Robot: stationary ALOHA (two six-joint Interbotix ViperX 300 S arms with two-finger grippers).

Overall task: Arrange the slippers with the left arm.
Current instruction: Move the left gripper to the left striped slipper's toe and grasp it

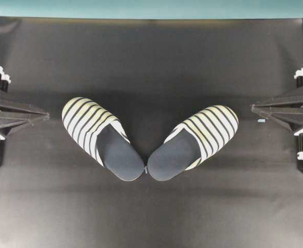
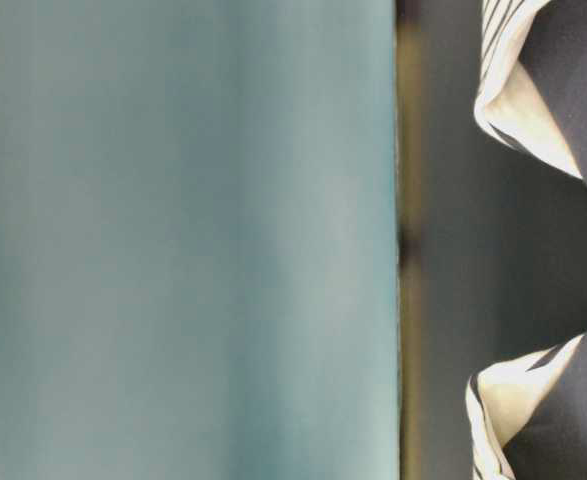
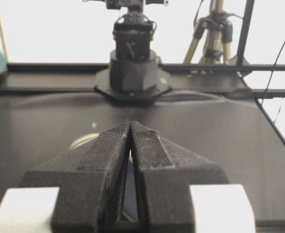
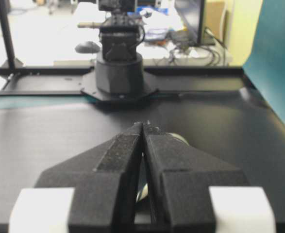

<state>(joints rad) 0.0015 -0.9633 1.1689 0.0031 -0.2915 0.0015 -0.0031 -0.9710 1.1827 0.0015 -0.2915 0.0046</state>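
Note:
Two striped slippers lie mid-table in a V, heels nearly touching and toes splayed outward. The left slipper [image 1: 99, 135] points its cream, black-striped toe up-left; the right slipper [image 1: 196, 139] points up-right. Both show dark navy insoles. In the table-level view only parts of the slippers [image 2: 548, 90] show at the right edge. My left gripper [image 1: 47, 116] rests at the left table edge, shut and empty, a short way left of the left slipper's toe; the left gripper [image 3: 131, 122] tips meet. My right gripper [image 1: 253, 107] sits shut at the right edge; its tips [image 4: 142, 124] touch.
A black mat [image 1: 151, 206] covers the table. A teal backdrop [image 1: 151, 8] runs along the far edge and fills most of the table-level view. The opposite arm's base [image 3: 132, 68] stands across the table in each wrist view.

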